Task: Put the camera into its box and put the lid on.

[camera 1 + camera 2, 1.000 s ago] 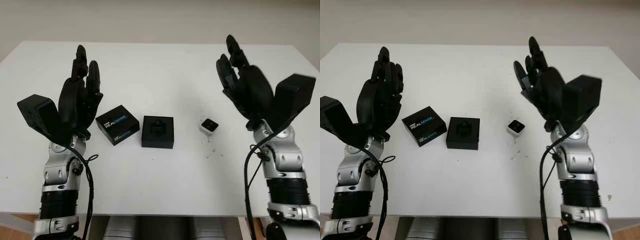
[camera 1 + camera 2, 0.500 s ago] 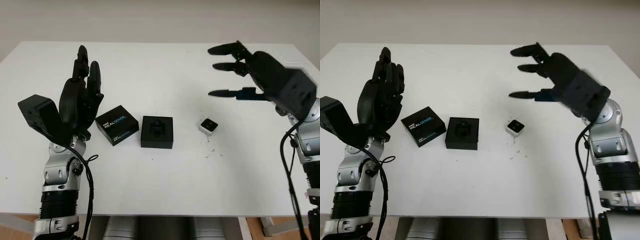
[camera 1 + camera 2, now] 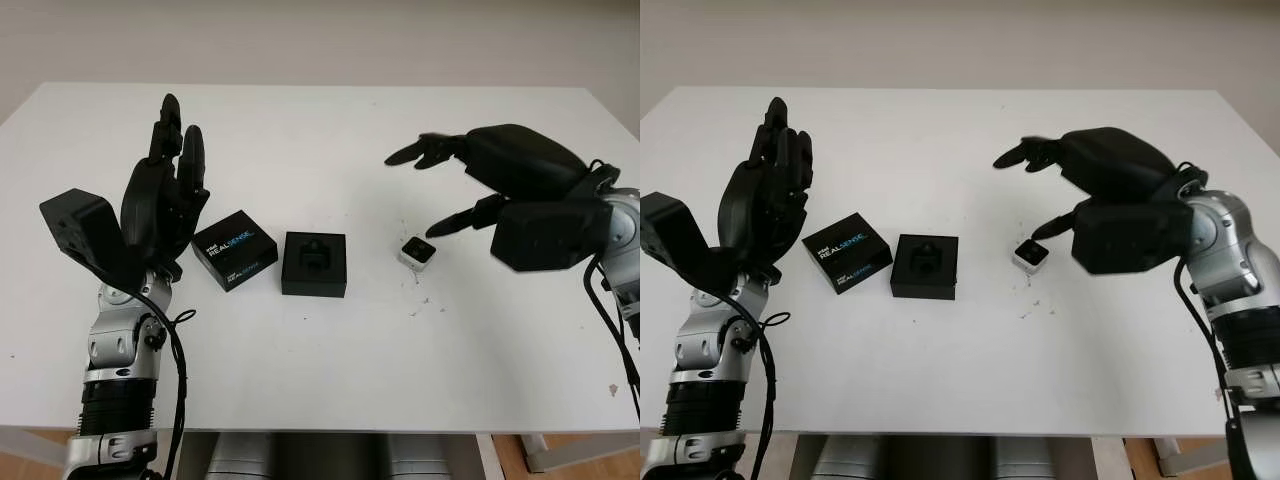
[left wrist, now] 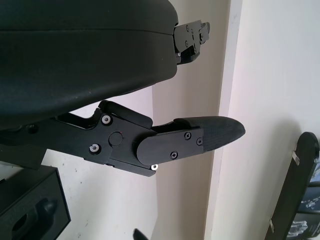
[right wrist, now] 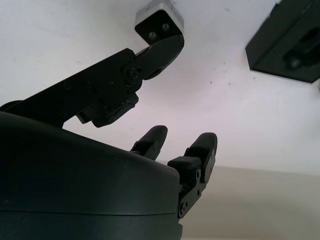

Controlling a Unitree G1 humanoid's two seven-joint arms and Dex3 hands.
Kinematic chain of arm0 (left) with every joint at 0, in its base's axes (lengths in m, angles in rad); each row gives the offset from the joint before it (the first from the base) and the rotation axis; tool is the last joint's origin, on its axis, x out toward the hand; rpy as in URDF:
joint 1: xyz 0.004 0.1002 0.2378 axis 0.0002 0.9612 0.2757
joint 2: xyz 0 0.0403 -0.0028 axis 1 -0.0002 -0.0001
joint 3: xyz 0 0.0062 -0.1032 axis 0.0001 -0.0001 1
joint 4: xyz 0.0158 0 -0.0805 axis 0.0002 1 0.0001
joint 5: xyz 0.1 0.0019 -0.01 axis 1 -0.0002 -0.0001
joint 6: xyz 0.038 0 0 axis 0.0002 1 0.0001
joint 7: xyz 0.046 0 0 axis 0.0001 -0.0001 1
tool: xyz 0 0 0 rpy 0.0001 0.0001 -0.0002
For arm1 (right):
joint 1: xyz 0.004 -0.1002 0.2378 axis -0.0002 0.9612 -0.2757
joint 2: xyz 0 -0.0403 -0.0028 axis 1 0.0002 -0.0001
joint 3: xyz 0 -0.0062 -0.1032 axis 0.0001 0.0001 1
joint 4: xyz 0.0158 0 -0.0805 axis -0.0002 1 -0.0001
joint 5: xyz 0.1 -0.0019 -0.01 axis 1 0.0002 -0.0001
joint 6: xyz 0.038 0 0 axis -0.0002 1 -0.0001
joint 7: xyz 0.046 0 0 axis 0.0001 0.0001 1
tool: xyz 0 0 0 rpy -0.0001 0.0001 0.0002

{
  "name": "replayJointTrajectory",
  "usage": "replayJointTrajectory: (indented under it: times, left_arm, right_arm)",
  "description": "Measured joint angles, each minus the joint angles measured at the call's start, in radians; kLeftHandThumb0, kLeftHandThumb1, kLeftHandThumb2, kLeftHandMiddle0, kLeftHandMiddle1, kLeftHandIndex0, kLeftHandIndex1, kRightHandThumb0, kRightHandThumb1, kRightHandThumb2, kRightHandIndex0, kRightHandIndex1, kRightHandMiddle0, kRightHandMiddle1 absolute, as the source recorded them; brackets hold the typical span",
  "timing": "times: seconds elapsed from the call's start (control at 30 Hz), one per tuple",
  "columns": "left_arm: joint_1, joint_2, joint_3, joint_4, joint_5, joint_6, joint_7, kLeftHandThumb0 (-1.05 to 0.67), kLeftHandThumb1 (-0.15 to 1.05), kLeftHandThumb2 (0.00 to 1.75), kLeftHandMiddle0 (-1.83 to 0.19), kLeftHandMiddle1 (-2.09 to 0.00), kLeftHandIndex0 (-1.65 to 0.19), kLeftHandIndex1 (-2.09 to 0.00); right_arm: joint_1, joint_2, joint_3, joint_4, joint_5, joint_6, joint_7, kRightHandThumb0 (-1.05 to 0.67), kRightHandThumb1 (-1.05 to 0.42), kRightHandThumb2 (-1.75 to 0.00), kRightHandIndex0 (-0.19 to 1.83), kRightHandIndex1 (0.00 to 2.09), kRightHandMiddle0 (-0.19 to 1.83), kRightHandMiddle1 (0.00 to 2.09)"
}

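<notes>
The right hand point(image 3: 500, 195) hangs over the table point(image 3: 330, 130) with nothing in it, thumb and two fingers wide apart like an open claw; its thumb tip point(image 3: 437, 230) is just beside the camera point(image 3: 416, 252), seemingly not touching it, the other fingers reaching past above. The camera is a small white cube with a dark lens face turned up, sitting right of the box point(image 3: 314, 263), which lies open with a moulded black recess. Left of that is the lid point(image 3: 234, 249), printed side up. The left hand point(image 3: 160, 200) is raised and open near the lid. The camera looks rigid, light and smooth-sided, so probably slippery; a pinch across two opposite white sides, off the lens, seems the safest hold
</notes>
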Motion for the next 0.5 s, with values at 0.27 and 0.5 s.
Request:
replayJointTrajectory:
  times: [0.27, 0.5]
  left_arm:
    - [0.0, 0.003, 0.0, 0.0, 0.0, 0.0, -0.002, -0.73, 1.05, 0.54, 0.19, 0.0, 0.19, 0.0]
    - [0.0, 0.006, 0.0, -0.016, 0.0, 0.009, -0.002, -0.73, 1.05, 0.54, 0.19, 0.0, 0.19, 0.0]
  right_arm:
    - [-0.019, -0.012, 0.044, 0.065, -0.061, -0.072, 0.003, -0.23, -0.74, -0.06, 0.49, 0.33, 0.54, 0.13]
    - [-0.033, -0.046, 0.085, 0.112, -0.189, -0.14, -0.075, -0.27, -0.75, -0.06, 0.55, 0.29, 0.58, 0.09]
